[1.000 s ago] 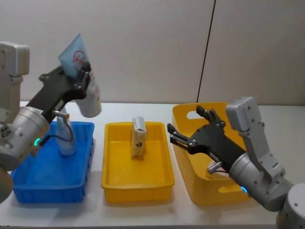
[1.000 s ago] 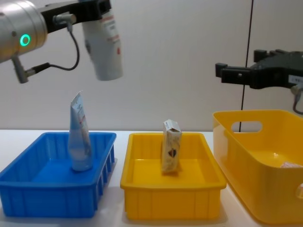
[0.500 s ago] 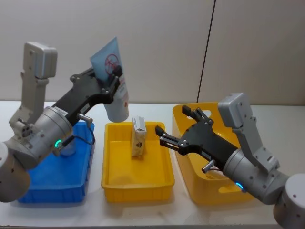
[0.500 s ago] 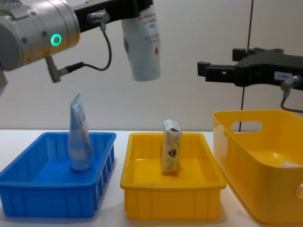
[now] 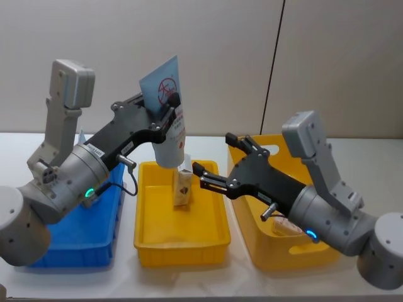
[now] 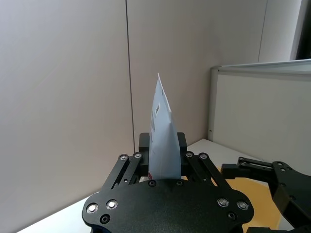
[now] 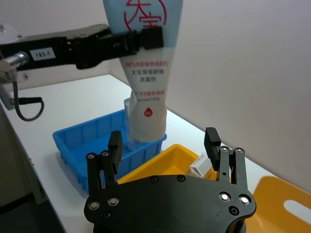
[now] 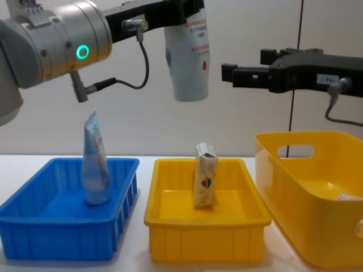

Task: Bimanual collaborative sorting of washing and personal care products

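Left gripper (image 5: 169, 112) grips white tube (image 5: 169, 135) cap-down above middle yellow bin's (image 5: 146, 236) back edge; right gripper (image 5: 210, 173) beside it, fingers wide.

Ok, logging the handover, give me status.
Left gripper shut on white tube, cap down, above the yellow tray. Right gripper open, beside the tube, apart. Carton upright in the tray below.

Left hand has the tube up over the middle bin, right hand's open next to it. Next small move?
Probably ease the right hand in to close on the white tube's cap end. The left hand grips that tube by its upper body, cap down, above the yellow tray. The right hand sits level with the cap end, open and apart from it, which looks like a handover.
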Available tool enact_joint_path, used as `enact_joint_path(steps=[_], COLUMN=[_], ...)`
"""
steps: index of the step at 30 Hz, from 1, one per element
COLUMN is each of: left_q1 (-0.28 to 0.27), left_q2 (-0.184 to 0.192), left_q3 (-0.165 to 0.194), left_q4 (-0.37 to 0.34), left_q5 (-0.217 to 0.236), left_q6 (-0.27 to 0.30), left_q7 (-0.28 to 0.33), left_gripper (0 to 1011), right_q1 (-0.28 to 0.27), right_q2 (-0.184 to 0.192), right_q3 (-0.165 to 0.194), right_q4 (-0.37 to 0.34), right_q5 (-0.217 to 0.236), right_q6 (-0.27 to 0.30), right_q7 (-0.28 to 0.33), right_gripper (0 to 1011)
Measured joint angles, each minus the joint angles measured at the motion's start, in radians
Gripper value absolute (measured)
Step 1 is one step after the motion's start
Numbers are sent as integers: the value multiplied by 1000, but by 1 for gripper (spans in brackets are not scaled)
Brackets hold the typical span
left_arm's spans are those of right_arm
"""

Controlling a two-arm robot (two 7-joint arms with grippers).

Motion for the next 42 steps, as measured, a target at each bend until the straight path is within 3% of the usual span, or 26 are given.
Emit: enact_joint_path(steps=[22,27,42], left_q1=[-6,-6,-7], left_q2=[0,0,0], left_q3=[13,14,15], left_q4=[7,7,8], left_q5=[-1,-1,-1], left_q6=[-7,-7,-8], left_q7=[-15,-16,-16], left_gripper=[277,277,277], right_q1=[144,179,253], right_q2=[-39,-58,-103], right_q3=[-42,-50,-73], right_q4=[158,213,337], right_q5=[82,103,146], right_q6=[7,2,-19], right_q7=[94,115,153], right_gripper=[995,906,429])
